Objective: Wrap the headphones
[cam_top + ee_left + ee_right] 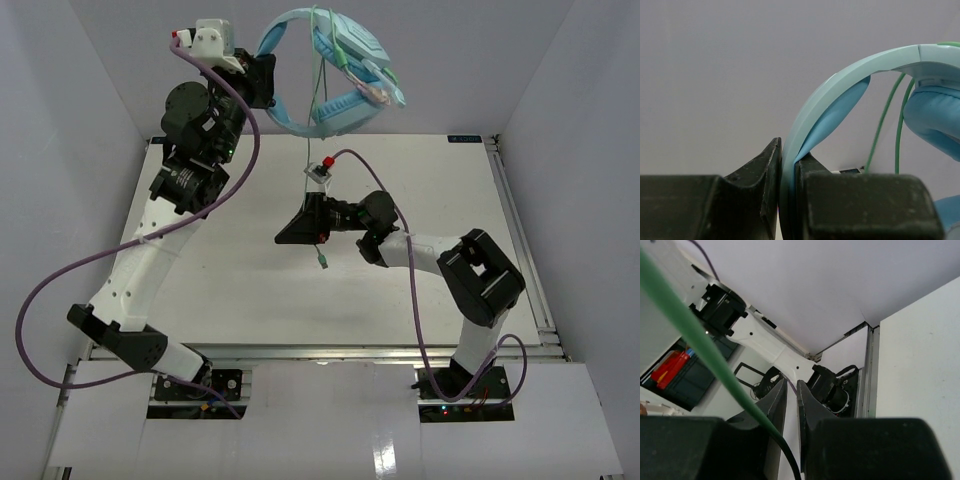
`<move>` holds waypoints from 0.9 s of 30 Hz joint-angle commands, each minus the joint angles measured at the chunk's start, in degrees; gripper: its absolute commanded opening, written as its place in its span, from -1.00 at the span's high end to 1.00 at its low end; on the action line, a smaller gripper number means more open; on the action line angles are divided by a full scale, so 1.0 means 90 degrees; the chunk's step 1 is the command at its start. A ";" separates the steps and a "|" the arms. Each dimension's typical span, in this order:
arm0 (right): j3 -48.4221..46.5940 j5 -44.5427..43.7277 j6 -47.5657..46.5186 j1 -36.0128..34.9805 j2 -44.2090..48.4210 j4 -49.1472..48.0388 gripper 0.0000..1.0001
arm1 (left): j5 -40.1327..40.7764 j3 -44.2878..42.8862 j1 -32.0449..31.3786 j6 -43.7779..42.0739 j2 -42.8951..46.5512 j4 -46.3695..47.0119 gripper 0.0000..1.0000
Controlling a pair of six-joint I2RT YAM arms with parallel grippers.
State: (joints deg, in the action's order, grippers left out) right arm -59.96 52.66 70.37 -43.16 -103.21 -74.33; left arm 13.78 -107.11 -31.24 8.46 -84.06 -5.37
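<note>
The light blue headphones [352,48] hang high over the table's far side. My left gripper [268,80] is shut on their headband [840,80], which runs between the jaws of the left gripper [788,150]. A thin green cable [318,110] drops from the ear cups, and its plug [322,262] dangles just below my right gripper [283,238]. In the right wrist view, the right gripper [792,387] has its jaws a narrow gap apart, with nothing between the tips. The cable [685,325] crosses in front of one finger near its base.
The white table [250,290] has a metal rail [520,240] along its right edge. White walls close in both sides. Thick purple robot cables [60,280] loop off the left arm. A dark bin [675,375] with red items shows past the table.
</note>
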 commanded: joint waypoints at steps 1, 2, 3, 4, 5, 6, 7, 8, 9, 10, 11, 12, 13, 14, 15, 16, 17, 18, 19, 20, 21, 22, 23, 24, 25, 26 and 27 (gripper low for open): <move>0.0135 0.0041 -0.0582 -0.0222 0.0692 -0.2699 0.61 | 0.0801 -0.0448 0.0005 -0.0446 -0.0009 0.0696 1.00; 0.0184 0.0065 -0.0674 -0.0242 0.0761 -0.2616 0.61 | 0.0913 -0.0434 0.0005 -0.0552 -0.0024 0.0851 1.00; 0.0274 0.0094 -0.0840 -0.0261 0.0852 -0.2473 0.61 | 0.0992 -0.0419 0.0019 -0.0660 -0.0029 0.0914 1.00; 0.0366 0.0123 -0.1010 -0.0281 0.0944 -0.2328 0.62 | 0.1071 -0.0404 0.0033 -0.0767 -0.0034 0.0974 1.00; 0.0414 0.0136 -0.1094 -0.0279 0.1018 -0.2251 0.62 | 0.1106 -0.0395 0.0037 -0.0810 -0.0043 0.0994 1.00; 0.0460 0.0148 -0.1173 -0.0276 0.1090 -0.2178 0.62 | 0.1140 -0.0386 0.0040 -0.0849 -0.0052 0.1012 1.00; 0.0505 0.0161 -0.1252 -0.0273 0.1163 -0.2105 0.62 | 0.1173 -0.0377 0.0043 -0.0889 -0.0061 0.1031 1.00; 0.0646 0.0185 -0.1530 -0.0272 0.1283 -0.1808 0.63 | 0.1268 -0.0360 0.0058 -0.1028 -0.0078 0.1079 1.00; 0.0718 0.0190 -0.1749 -0.0276 0.1401 -0.1519 0.67 | 0.1337 -0.0333 0.0085 -0.1100 -0.0102 0.1107 1.00; 0.0753 0.0186 -0.1919 -0.0280 0.1512 -0.1264 0.71 | 0.1388 -0.0303 0.0115 -0.1135 -0.0127 0.1124 1.00; 0.0785 0.0181 -0.2062 -0.0280 0.1594 -0.1036 0.74 | 0.1439 -0.0264 0.0146 -0.1152 -0.0149 0.1149 1.00; 0.0813 0.0176 -0.2171 -0.0274 0.1640 -0.0843 0.76 | 0.1490 -0.0214 0.0180 -0.1147 -0.0166 0.1182 1.00; 0.0835 0.0148 -0.2288 -0.0276 0.1686 -0.0649 0.80 | 0.1522 -0.0156 0.0239 -0.1126 -0.0181 0.1186 1.00; 0.0853 0.0111 -0.2409 -0.0280 0.1733 -0.0453 0.83 | 0.1545 -0.0096 0.0309 -0.1098 -0.0195 0.1177 1.00; 0.0839 0.0083 -0.2573 -0.0278 0.1777 -0.0138 0.84 | 0.1580 -0.0016 0.0366 -0.1091 -0.0196 0.1195 1.00; 0.0806 0.0065 -0.2754 -0.0275 0.1816 0.0220 0.85 | 0.1622 0.0072 0.0409 -0.1122 -0.0189 0.1239 1.00; 0.0780 0.0058 -0.2896 -0.0279 0.1850 0.0507 0.84 | 0.1657 0.0143 0.0438 -0.1214 -0.0178 0.1299 1.00; 0.0760 0.0066 -0.3015 -0.0262 0.1911 0.0914 0.84 | 0.1681 0.0205 0.0510 -0.1231 -0.0157 0.1299 1.00; 0.0732 0.0067 -0.3173 -0.0255 0.1939 0.1233 0.84 | 0.1682 0.0301 0.0573 -0.1286 -0.0123 0.1292 1.00; 0.0696 0.0054 -0.3363 -0.0229 0.2011 0.1632 0.85 | 0.1698 0.0397 0.0618 -0.1349 -0.0085 0.1315 1.00; 0.0657 0.0038 -0.3564 -0.0195 0.2100 0.2062 0.85 | 0.1720 0.0492 0.0658 -0.1416 -0.0046 0.1348 1.00; 0.0460 0.0029 -0.4099 -0.0194 0.2145 0.2511 0.84 | 0.1738 0.0665 0.0710 -0.1470 -0.0010 0.1426 1.00; 0.0215 -0.0024 -0.4647 -0.0187 0.2188 0.3271 0.84 | 0.1770 0.0818 0.0754 -0.1569 0.0031 0.1495 1.00; -0.0036 -0.0083 -0.5197 -0.0178 0.2231 0.4079 0.84 | 0.1804 0.0967 0.0797 -0.1675 0.0074 0.1563 1.00; -0.0292 -0.0245 -0.5750 -0.0180 0.2272 0.4842 0.85 | 0.1822 0.1112 0.0850 -0.1750 0.0106 0.1613 1.00; -0.0552 -0.0479 -0.6306 -0.0188 0.2313 0.5573 0.85 | 0.1831 0.1255 0.0911 -0.1804 0.0130 0.1650 1.00; -0.0805 -0.0701 -0.6837 -0.0194 0.2348 0.6264 0.85 | 0.1839 0.1392 0.0966 -0.1856 0.0149 0.1680 1.00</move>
State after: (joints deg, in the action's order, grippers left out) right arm -56.77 52.82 32.90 -45.01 -85.27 -47.44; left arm 28.26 -98.11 -24.51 -6.45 -86.63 2.87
